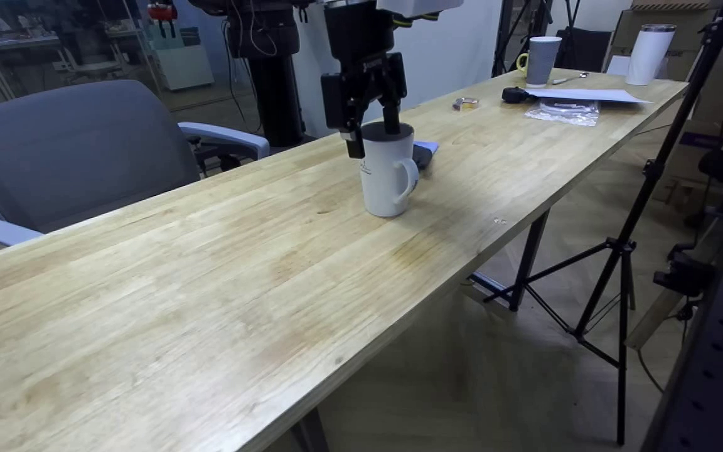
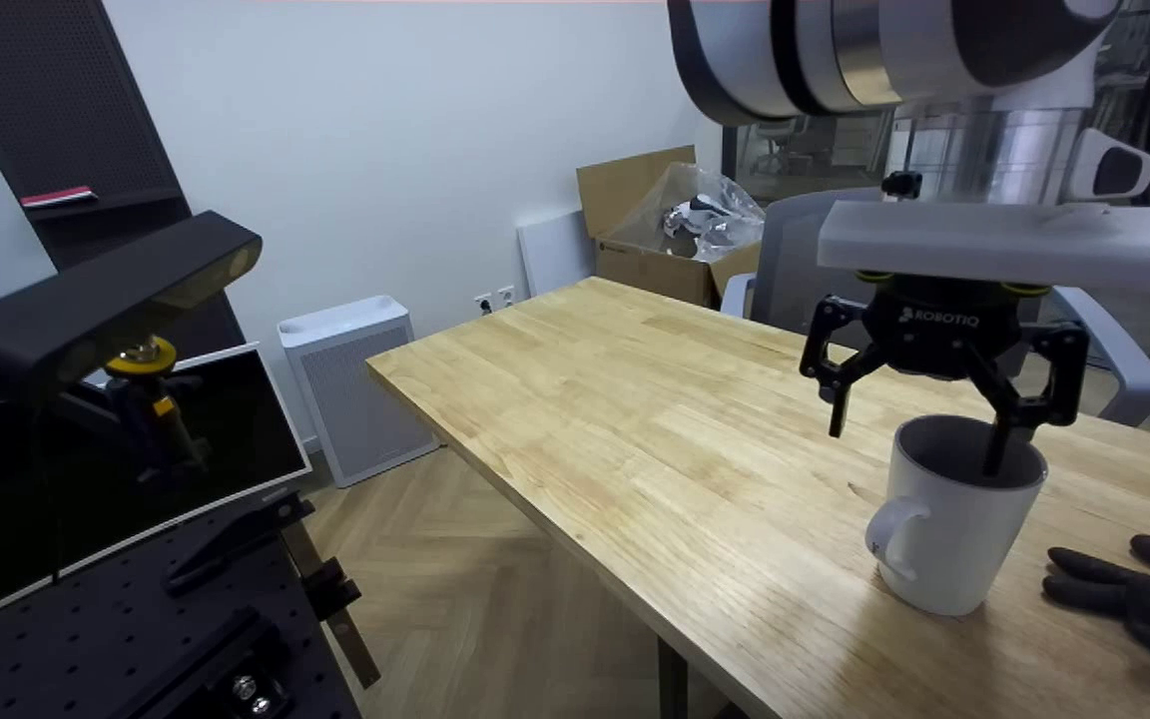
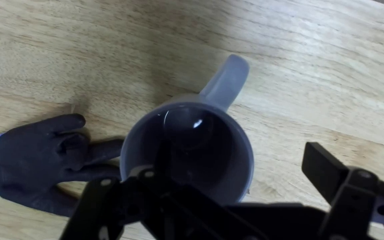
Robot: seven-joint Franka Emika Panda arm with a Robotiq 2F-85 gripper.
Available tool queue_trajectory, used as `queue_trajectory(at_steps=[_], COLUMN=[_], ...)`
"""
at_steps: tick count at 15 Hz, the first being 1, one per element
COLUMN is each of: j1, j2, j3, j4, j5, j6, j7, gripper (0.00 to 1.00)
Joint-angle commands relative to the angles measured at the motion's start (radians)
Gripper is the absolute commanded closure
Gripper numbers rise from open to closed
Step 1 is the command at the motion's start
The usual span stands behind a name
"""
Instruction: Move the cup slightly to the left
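Observation:
The cup is a tall white mug with one handle, upright on the wooden table in both exterior views (image 1: 381,179) (image 2: 956,544). In the wrist view I look down into the dark inside of the cup (image 3: 208,143); its handle points up and right. My gripper (image 1: 373,139) is open above the cup, fingers pointing down, as also seen in an exterior view (image 2: 915,446). One finger dips inside the mouth, and the other hangs outside beside the rim with a gap. The wrist view shows the gripper (image 3: 239,153) straddling the near rim wall; finger contact with it cannot be told.
A black glove (image 3: 28,166) with a blue cuff lies right beside the cup, also in both exterior views (image 1: 423,156) (image 2: 1139,599). Farther along the table (image 1: 211,282) are a plastic bag (image 1: 565,113), papers (image 1: 587,95), a grey cup (image 1: 543,63) and a white tumbler (image 1: 650,56).

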Motion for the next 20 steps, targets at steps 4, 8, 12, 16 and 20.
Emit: queue_trajectory(at_steps=[4, 8, 12, 16, 20], j1=[0.011, 0.019, 0.024, 0.027, 0.029], j2=[0.053, 0.071, 0.089, 0.102, 0.112], j3=[-0.016, -0.024, -0.031, -0.035, -0.042], j4=[0.041, 0.05, 0.063, 0.074, 0.082], j5=[-0.069, -0.091, -0.108, -0.116, -0.119], j6=[0.01, 0.008, 0.006, -0.004, -0.005], j7=[0.07, 0.094, 0.121, 0.141, 0.155], gripper=[0.0, 0.0, 0.0, 0.0, 0.31])
